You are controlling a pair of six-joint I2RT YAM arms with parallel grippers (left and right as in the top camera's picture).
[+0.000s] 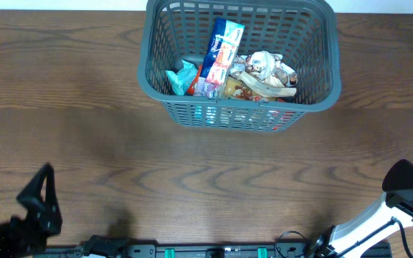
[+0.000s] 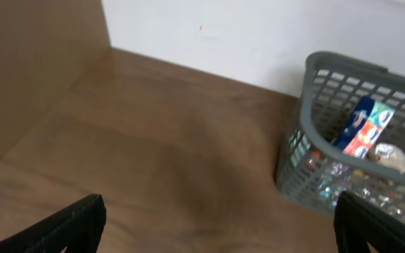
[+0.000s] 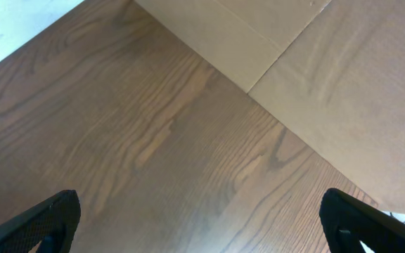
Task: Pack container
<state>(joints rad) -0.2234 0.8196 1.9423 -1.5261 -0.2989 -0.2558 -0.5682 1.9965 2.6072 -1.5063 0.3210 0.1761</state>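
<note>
packets [image 1: 231, 68] in container [image 1: 314, 93], table [image 1: 84, 143] beneath

The left hand [image 2: 220, 232] is open: in the left wrist view its two black fingers [image 2: 69, 226] enter at the lower left and lower right corners of the frame, wide apart, with nothing between them. In the overhead view the left arm [image 1: 20, 222] sits in the lower left corner, dark and folded low. The right hand [image 3: 202, 228] is spread wide, its fingertips at the two lower corners of the right wrist view, the gap empty. In the overhead view the right arm [image 1: 368, 223], a white link with a dark end, lies at lower right, angled toward the upper right
</note>
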